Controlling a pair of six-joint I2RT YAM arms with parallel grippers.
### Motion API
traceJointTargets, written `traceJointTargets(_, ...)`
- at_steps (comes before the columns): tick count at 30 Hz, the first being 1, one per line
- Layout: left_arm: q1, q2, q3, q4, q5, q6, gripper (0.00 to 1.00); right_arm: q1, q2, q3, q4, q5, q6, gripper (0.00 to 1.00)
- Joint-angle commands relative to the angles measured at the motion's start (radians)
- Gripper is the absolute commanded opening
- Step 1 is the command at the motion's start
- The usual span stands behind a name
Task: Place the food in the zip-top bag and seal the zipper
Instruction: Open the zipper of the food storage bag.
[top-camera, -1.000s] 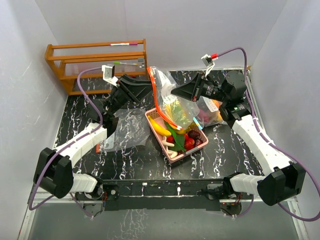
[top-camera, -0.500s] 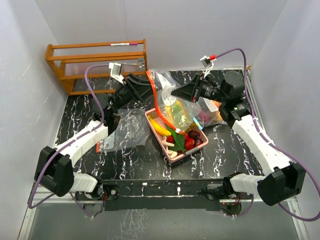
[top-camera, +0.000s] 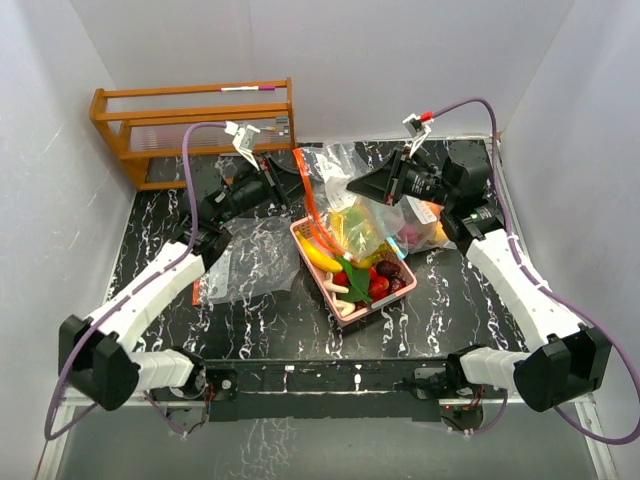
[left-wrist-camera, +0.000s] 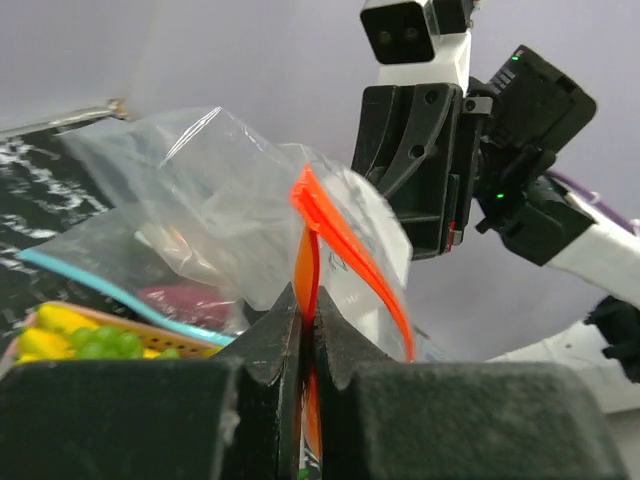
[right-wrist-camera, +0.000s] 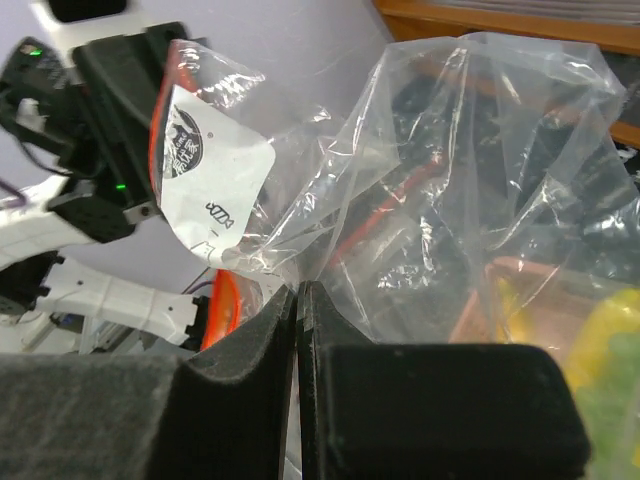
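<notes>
A clear zip-top bag with an orange zipper hangs in the air above a pink tray. My left gripper is shut on the orange zipper strip at the bag's left edge. My right gripper is shut on the clear plastic of the bag's right side. Yellow and green food in the tray shows through the empty bag. A yellow banana, red berries, a dark plum and green leaves lie in the tray.
A second clear bag lies flat on the black marbled table left of the tray. Another bag with food lies behind the tray at the right. A wooden rack stands at the back left. White walls close in all round.
My left gripper has come down and moved right along the bag's top edge, its arm stretching out. The bag's mouth has parted slightly between the two grippers. The right arm has hardly moved.
</notes>
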Motion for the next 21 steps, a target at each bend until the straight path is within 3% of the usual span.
traceJointTargets(1,0.005,-0.134,0.087,-0.437,-0.190,0.339,0.00,-0.035,-0.032,0.054,-0.035,0.064,-0.064,0.08)
traceJointTargets(3,0.005,-0.149,0.098,-0.516,-0.261,0.385,0.00,-0.037,-0.022,0.062,-0.053,0.078,-0.076,0.14)
traceJointTargets(6,0.007,-0.144,0.115,-0.563,-0.319,0.406,0.00,-0.037,-0.019,0.086,-0.140,0.163,-0.124,0.35)
traceJointTargets(10,0.007,-0.072,0.178,-0.654,-0.361,0.411,0.00,-0.014,-0.019,0.146,-0.227,0.245,-0.209,0.49)
traceJointTargets(17,-0.001,0.046,0.315,-0.790,-0.445,0.406,0.00,0.327,0.056,0.254,-0.314,0.562,-0.350,0.55)
traceJointTargets(21,-0.005,0.076,0.353,-0.812,-0.434,0.397,0.00,0.423,0.104,0.229,-0.263,0.700,-0.335,0.55)
